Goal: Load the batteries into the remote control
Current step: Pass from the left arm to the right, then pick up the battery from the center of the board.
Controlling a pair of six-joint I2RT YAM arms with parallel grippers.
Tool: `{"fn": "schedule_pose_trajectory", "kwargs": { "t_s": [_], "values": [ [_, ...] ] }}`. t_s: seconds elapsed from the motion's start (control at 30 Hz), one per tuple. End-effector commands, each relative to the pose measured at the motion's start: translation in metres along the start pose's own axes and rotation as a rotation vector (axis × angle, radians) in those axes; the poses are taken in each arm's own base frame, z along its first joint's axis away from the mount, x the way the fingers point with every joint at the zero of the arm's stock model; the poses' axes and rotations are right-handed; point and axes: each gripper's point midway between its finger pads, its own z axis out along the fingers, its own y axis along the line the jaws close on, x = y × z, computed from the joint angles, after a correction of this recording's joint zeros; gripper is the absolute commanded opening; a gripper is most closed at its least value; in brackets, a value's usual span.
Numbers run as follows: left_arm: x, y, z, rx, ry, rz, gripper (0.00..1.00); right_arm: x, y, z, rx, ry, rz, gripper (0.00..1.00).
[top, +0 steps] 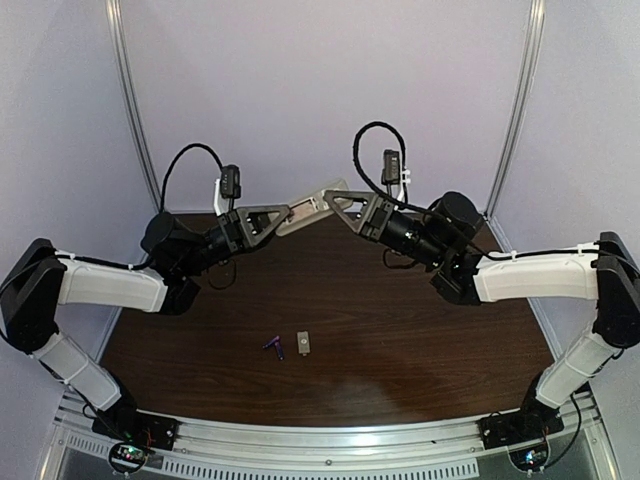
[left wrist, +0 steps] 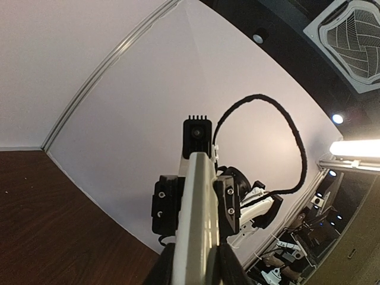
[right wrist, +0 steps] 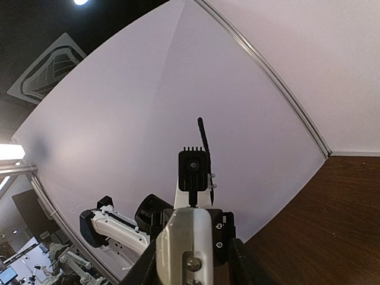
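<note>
Both arms are met at the far side of the worktop (top: 420, 340). The remote control (top: 313, 207) is held aloft between them, clamped at one end by the left pincer (top: 296, 214) while the right pincer (top: 334, 199) is still closing on the other. A hand-over or a turning of the battery recess into reach is judged to be under way. The batteries (top: 272, 345) are seen lying on the near worktop, just beside the small grey cover piece (top: 303, 344), well apart from the remote control. Nothing is loaded yet, so one pincer must be freed for fetching.
</note>
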Motion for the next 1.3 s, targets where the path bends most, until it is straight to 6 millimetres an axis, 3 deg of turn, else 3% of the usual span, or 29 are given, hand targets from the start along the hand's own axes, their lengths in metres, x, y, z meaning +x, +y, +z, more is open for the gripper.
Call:
{"fn": "schedule_pose_trajectory", "kwargs": {
  "t_s": [0.0, 0.17, 0.33, 0.5, 0.67, 0.77, 0.9, 1.03, 1.27],
  "values": [
    [0.001, -0.007, 0.001, 0.037, -0.014, 0.014, 0.0, -0.008, 0.007, 0.005, -0.02, -0.028, -0.014, 0.36],
    [0.003, -0.004, 0.002, 0.039, -0.006, 0.0, 0.0, -0.005, 0.004, 0.007, -0.026, -0.025, -0.003, 0.3],
    [0.006, -0.004, 0.001, 0.039, 0.003, -0.007, 0.0, -0.006, 0.004, 0.006, -0.022, -0.028, -0.001, 0.14],
    [0.011, 0.002, -0.003, -0.017, 0.036, 0.015, 0.33, -0.009, -0.001, -0.002, 0.005, -0.024, -0.006, 0.0],
    [0.006, 0.011, -0.014, -0.14, 0.076, 0.069, 0.66, -0.009, -0.009, -0.016, 0.034, -0.004, 0.003, 0.0],
    [0.009, 0.021, -0.024, -0.259, 0.135, 0.105, 0.75, -0.006, -0.018, -0.028, 0.076, 0.027, 0.005, 0.0],
    [0.022, 0.04, -0.048, -0.471, 0.271, 0.168, 0.76, 0.004, -0.037, -0.046, 0.163, 0.099, 0.004, 0.0],
    [0.049, 0.067, -0.089, -0.708, 0.47, 0.186, 0.73, 0.015, -0.054, -0.066, 0.247, 0.178, 0.006, 0.0],
    [0.085, 0.098, -0.132, -0.897, 0.7, 0.132, 0.61, 0.035, -0.079, -0.095, 0.358, 0.291, 0.021, 0.0]
  ]
}}
